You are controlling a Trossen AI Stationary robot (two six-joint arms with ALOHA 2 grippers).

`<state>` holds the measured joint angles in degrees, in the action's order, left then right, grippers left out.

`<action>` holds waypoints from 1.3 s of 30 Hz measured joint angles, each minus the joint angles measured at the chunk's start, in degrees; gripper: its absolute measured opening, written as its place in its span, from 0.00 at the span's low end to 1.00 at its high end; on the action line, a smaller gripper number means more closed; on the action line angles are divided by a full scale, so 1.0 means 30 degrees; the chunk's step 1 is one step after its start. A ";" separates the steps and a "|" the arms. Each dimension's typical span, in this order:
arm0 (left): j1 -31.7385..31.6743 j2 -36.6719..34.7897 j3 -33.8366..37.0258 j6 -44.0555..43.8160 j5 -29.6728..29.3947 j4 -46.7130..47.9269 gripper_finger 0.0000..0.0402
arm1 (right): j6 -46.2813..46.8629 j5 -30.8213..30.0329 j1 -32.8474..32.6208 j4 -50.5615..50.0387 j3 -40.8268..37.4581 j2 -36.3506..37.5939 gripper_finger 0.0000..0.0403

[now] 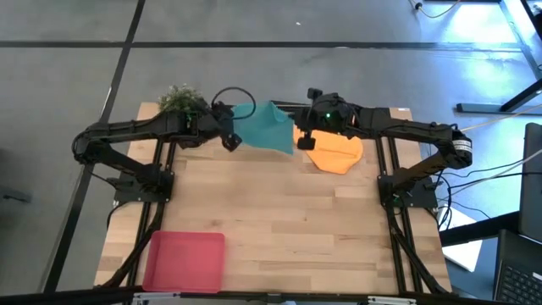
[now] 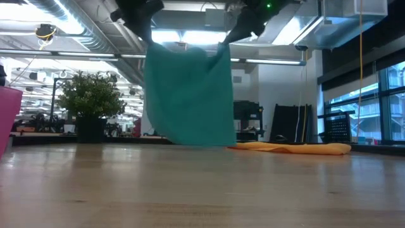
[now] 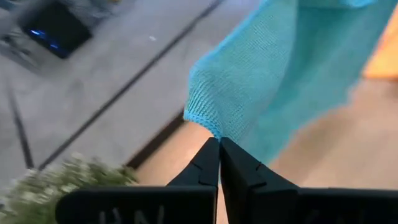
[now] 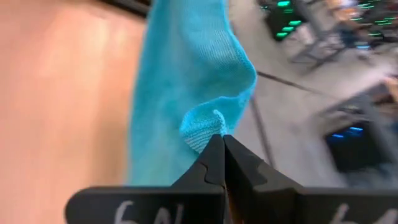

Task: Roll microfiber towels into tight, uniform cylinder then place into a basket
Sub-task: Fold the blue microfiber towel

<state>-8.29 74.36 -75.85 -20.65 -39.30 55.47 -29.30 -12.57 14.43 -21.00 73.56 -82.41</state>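
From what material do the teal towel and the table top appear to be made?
The teal towel looks like soft knitted microfibre, matte: the left wrist view shows a fine looped weave, and it hangs limp in folds. The table top looks like pale wood planks with a smooth, slightly glossy finish: grain lines and board seams show.

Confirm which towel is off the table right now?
The teal towel: it hangs between the left gripper and right gripper, each pinching a top corner. The orange towel lies flat.

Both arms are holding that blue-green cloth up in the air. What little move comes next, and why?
Probably lower it flat onto the wooden table. The left gripper and right gripper each pinch a corner, so the teal towel hangs like a curtain, and it likely needs to lie flat before rolling.
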 joint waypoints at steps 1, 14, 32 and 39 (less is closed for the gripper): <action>0.0255 0.0107 0.0000 -0.0364 0.0166 0.0301 0.00 | 0.0136 0.0371 -0.0116 -0.0158 -0.0254 0.0000 0.00; 0.3976 0.0414 0.2882 -0.5748 0.2120 0.1893 0.00 | 0.1882 0.0588 -0.1998 -0.0075 -0.3815 -0.0007 0.00; 0.6125 0.0137 0.4264 -0.7035 -0.0717 -0.0322 0.00 | 0.0980 -0.3400 -0.3424 0.0468 -0.2822 0.0007 0.00; 0.4379 0.0127 0.2574 -0.4428 -0.2066 -0.0411 0.00 | -0.0472 -0.3654 -0.2564 0.0659 -0.1002 0.0031 0.00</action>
<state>4.84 74.74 -68.13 -33.93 -45.50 54.24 -30.72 -23.53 6.74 -19.02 70.56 -82.32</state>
